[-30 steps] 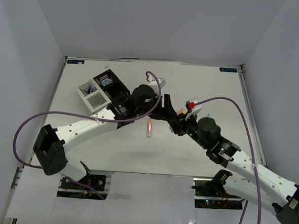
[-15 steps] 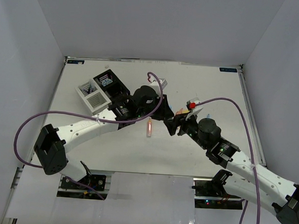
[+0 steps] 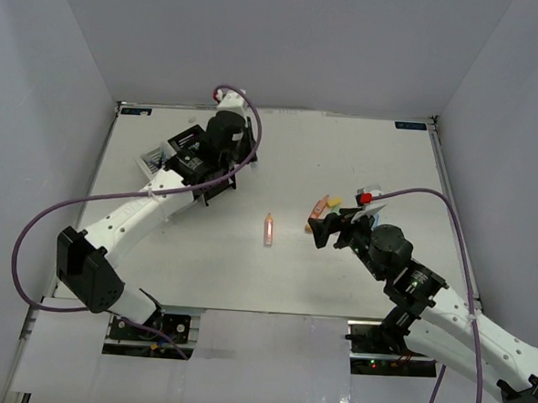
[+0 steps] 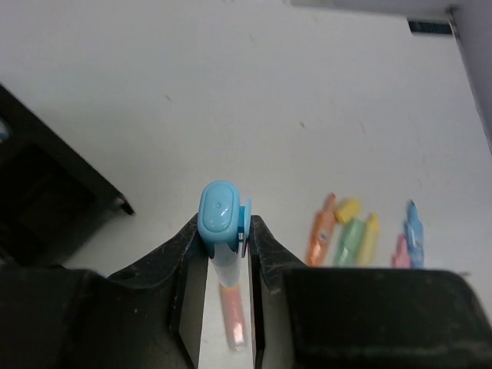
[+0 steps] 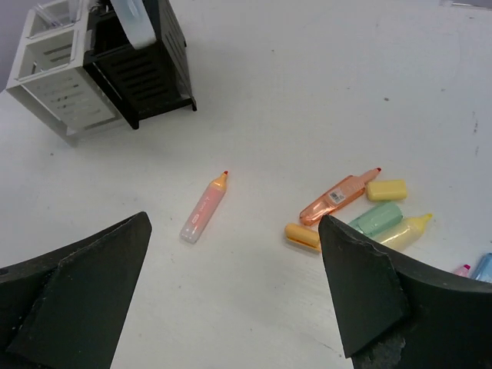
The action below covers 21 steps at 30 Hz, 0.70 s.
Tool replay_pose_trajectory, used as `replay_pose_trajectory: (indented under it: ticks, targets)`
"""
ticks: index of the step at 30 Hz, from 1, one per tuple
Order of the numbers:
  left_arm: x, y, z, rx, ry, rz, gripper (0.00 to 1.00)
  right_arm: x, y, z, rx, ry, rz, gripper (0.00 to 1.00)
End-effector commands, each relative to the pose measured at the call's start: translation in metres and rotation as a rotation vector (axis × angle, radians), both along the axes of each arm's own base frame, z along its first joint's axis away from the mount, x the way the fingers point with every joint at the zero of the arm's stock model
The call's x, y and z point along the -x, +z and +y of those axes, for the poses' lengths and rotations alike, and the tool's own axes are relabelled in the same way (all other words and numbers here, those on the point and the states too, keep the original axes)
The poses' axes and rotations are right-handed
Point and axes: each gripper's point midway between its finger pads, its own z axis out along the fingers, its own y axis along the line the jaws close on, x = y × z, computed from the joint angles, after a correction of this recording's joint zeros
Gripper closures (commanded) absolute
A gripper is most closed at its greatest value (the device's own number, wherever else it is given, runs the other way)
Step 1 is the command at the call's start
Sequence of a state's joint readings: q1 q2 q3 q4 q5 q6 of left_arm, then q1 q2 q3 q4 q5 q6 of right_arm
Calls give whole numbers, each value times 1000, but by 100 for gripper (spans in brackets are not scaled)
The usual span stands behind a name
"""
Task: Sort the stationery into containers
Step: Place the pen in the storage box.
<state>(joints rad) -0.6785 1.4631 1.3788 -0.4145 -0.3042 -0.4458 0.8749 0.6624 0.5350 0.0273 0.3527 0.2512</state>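
Your white surface (image 3: 345,151) carries the slatted organiser (image 5: 58,84) at far left, with black compartments joined to white ones. Your left gripper (image 4: 224,246) hangs over its black side, pinching a blue highlighter (image 4: 221,215) whose cap pokes past the fingertips. Your right gripper (image 5: 232,231) is spread wide and holds nothing. A lone orange highlighter (image 5: 204,209) lies on the surface to its left, and a huddle of highlighters (image 5: 361,207) lies just beside it.

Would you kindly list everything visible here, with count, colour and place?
flat table: one, white, beneath everything
slatted desk organiser: one cluster, black and white compartments, far left
lone chubby highlighter: one, pale orange, mid-table
heaped highlighters: five, orange, green, yellow, pink, blue, right of centre
loose caps: two, yellow and orange, in that heap
blue-capped highlighter: one, in left gripper
left gripper: shut on it, by organiser
right gripper: open, beside heap
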Motion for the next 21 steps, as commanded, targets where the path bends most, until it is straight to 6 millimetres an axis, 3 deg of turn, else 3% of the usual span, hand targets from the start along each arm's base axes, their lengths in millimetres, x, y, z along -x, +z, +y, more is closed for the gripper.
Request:
replay_pose_trajectory:
  ticks: [1, 4, 7, 9, 15, 21]
  targets:
    - [-33, 48, 59, -77, 174, -127, 84, 0, -6, -16, 15, -62, -9, 4]
    - [-60, 61, 93, -105, 259, -167, 84, 2, -10, -23, 26, -80, -5, 4]
    - [-79, 53, 115, -128, 313, -182, 84, 3, -11, -27, 32, -84, -4, 4]
    - [-90, 34, 127, -142, 330, -147, 84, 4, -13, -30, 43, -94, 2, 4]
    - [-90, -14, 140, -151, 341, -45, 86, 6, -14, -40, 50, -121, -2, 4]
    - [-83, -46, 144, -173, 339, 15, 84, 6, -20, -42, 57, -129, 5, 5]
